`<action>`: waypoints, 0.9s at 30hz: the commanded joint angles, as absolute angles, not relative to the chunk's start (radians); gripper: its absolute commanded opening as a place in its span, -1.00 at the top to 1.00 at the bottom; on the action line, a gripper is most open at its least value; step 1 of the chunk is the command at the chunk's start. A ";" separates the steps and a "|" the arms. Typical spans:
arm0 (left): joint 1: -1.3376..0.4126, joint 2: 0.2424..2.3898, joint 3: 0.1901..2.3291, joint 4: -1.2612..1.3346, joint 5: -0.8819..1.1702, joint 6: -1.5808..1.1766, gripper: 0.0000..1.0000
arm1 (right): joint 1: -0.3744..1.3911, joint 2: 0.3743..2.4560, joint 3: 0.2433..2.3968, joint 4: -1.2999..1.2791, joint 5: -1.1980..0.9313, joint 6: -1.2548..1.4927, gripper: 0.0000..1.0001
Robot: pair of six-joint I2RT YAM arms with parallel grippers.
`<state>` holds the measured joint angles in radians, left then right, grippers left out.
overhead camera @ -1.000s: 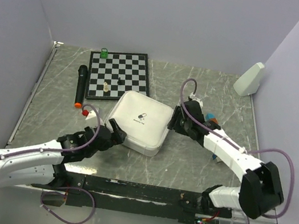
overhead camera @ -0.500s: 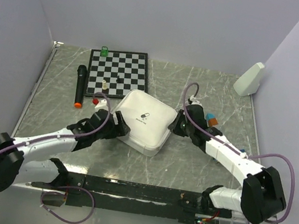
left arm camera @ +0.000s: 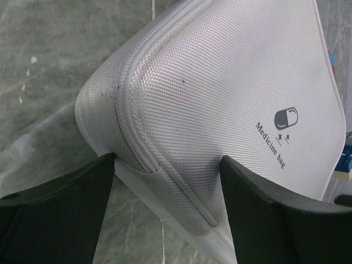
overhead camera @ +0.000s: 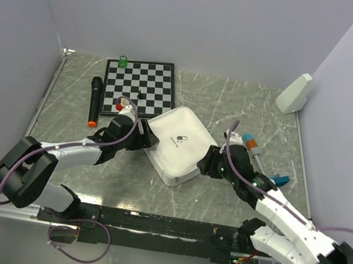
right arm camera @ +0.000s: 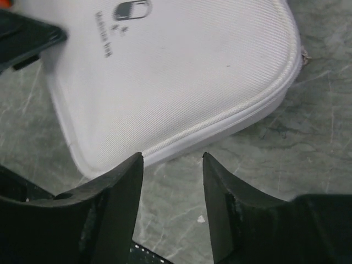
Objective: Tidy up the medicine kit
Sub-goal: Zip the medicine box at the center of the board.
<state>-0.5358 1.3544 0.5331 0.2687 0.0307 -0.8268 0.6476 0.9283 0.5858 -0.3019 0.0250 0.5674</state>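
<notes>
The medicine kit [overhead camera: 177, 144] is a white square soft case with a pill logo, zipped shut, lying turned diamond-wise on the table. My left gripper [overhead camera: 145, 137] is open at its left corner. In the left wrist view the kit's corner [left arm camera: 181, 93] sits between the two black fingers [left arm camera: 60, 203], with the gripper [left arm camera: 168, 165] astride it. My right gripper [overhead camera: 209, 162] is open at the kit's right side. In the right wrist view its tips [right arm camera: 172, 159] stop just short of the kit's edge [right arm camera: 181, 71], with bare table between them.
A black-and-white chessboard [overhead camera: 140, 88] with small pieces lies behind the kit. A black microphone [overhead camera: 93, 100] lies to its left, and a red-capped item [overhead camera: 120, 106] sits by my left wrist. Small orange and blue items [overhead camera: 251, 144] lie to the right. A white object [overhead camera: 294, 92] leans at the back right.
The kit has turned and slid right and nearer. My left gripper moved back to its left corner. My right gripper drew back toward the near right.
</notes>
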 commanded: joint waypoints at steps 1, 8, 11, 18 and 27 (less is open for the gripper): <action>-0.529 1.391 0.612 0.313 0.031 -0.795 -0.62 | 0.750 0.767 0.551 -0.305 0.072 0.473 -0.15; -0.529 1.333 0.606 0.246 0.003 -0.863 -0.80 | 0.951 0.772 0.506 -0.287 0.169 0.480 -0.40; -0.529 1.296 0.595 0.215 -0.035 -0.903 -0.89 | 1.041 0.791 0.476 -0.215 0.256 0.469 -0.63; -0.554 1.238 0.613 0.160 0.044 -0.894 -0.93 | 1.137 0.922 0.463 -0.010 0.445 0.422 -0.78; -0.615 1.351 0.689 0.097 0.118 -0.842 -0.79 | 1.158 1.130 0.548 0.078 0.457 0.409 -0.68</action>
